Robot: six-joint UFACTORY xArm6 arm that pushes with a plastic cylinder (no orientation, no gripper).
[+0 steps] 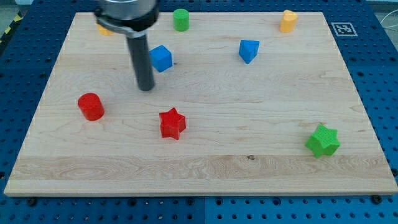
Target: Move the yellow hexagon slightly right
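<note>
- Rod tip (146, 88) sits on the wooden board (205, 168), left of centre, touching no block; plain rod, nothing to open or close, nothing held.
- Blue cube (161, 58) just right of the rod and a bit farther back; a small gap shows between them.
- Two yellow pieces. One at far right (288, 21) near the board's far edge, shape roughly heart-looking but hard to confirm. Another yellow block (103, 28) at far left, mostly hidden behind the arm's housing (126, 14), shape not readable.
- Judgement: which one is the yellow hexagon cannot be told for sure; the tip is well apart from the right one, nearer the hidden left one.
- Others: green cylinder (181, 20) far centre, second blue block (249, 50) right of centre, red cylinder (91, 106) near left, red star (172, 123) near centre, green star (323, 140) near right.
- Risk: heading for the wrong yellow piece, because of that ambiguity.
- Risk: clipping the blue cube or second blue block on the way across, since both lie near a straight path to the right.
- Risk: an off-centre push spins the block or slides it toward the far edge; too long a push overshoots "slightly".
</note>
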